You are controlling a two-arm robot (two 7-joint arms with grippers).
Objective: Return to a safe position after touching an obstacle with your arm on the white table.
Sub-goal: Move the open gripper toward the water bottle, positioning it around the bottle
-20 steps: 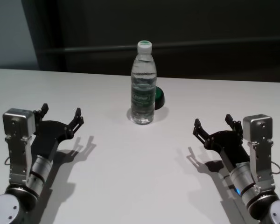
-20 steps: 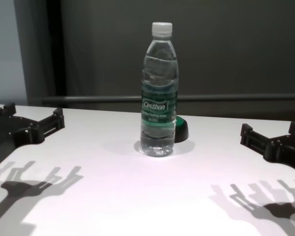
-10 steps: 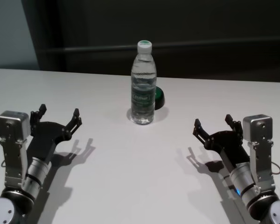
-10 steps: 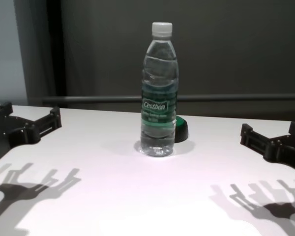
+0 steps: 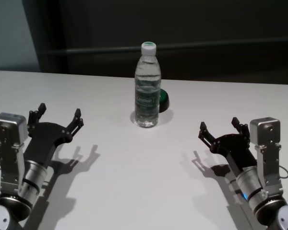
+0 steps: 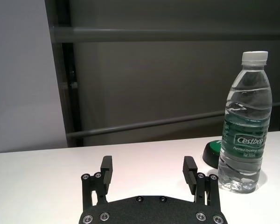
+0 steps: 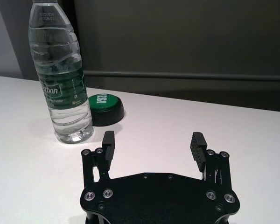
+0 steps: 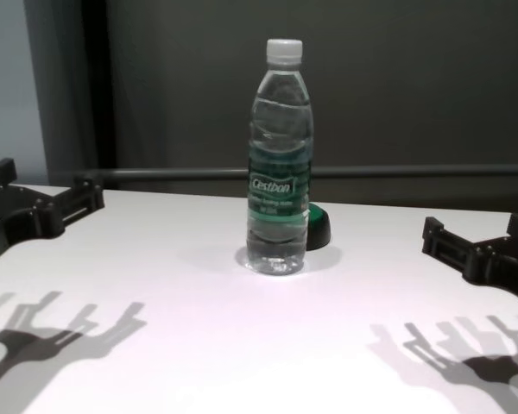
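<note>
Bottle (image 5: 148,86) standing upright on white bench (image 5: 134,182), dark wall behind; left gripper (image 5: 56,116) and right gripper (image 5: 220,128) hovering spread apart, both holding nothing.

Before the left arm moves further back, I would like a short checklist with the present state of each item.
1. Bottle upright on the white table: ok.
2. Left gripper apart from the bottle: ok.
3. Left gripper open and holding nothing: ok.
4. Right gripper open, low at the table's right side, apart from the bottle: ok.
5. Green puck behind the bottle, out of both arms' way: ok.
6. Space behind the left arm free: cannot tell.
</note>
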